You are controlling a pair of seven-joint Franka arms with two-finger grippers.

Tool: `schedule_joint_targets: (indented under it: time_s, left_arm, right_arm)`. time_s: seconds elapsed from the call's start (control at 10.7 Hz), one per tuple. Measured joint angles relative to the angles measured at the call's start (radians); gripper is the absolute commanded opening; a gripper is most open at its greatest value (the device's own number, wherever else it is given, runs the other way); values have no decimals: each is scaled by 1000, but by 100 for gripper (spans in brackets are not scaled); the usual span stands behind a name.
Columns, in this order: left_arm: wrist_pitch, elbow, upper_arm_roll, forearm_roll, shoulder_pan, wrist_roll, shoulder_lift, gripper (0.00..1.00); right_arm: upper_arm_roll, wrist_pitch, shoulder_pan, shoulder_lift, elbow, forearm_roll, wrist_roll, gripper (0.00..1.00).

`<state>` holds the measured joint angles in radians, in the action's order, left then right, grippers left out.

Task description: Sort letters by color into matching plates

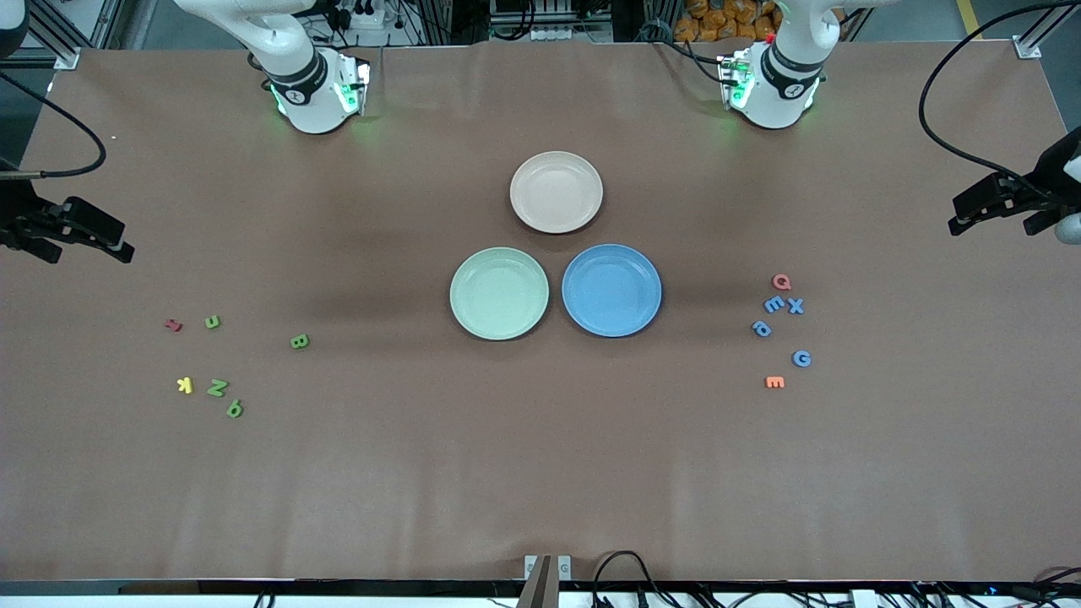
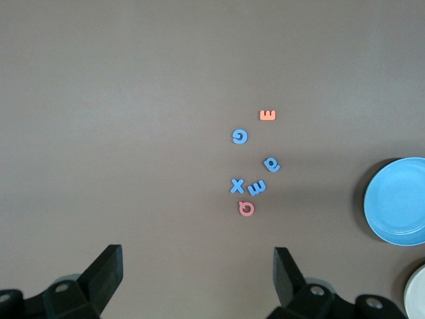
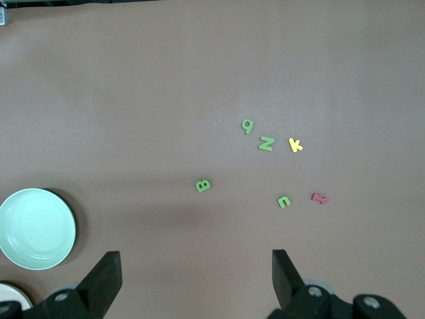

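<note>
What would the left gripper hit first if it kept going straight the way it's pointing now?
Probably bare table. The open left gripper hangs over the left arm's end, facing down, and the brown surface fills its line. The red Q and blue X lie just ahead of that, though depth is hard to judge.

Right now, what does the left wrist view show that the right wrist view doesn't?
Left wrist only: four blue letters, a red Q, an orange E, the blue plate and the open left gripper. Right wrist only: four green letters, a yellow K, a red letter, the green plate and the open right gripper. Both: the brown table and an edge of the beige plate.
</note>
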<state>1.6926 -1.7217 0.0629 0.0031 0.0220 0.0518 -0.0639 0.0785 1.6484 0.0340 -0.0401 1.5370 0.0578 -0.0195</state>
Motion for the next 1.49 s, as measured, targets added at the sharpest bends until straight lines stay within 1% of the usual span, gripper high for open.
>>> schedule_joint_targets:
  time_s: [0.37,1.21,1.49]
  left_arm:
    - [0,-2,1,0,0,25,3,100]
    - [0,-12,1,0,-1,27,28,100]
    - [45,-61,3,0,-2,29,40,100]
  right_arm:
    - [1,-45,-24,1,-9,0,-48,100]
    - [0,-49,-36,1,-10,0,-51,100]
    - [0,-51,-36,1,-10,0,-52,100]
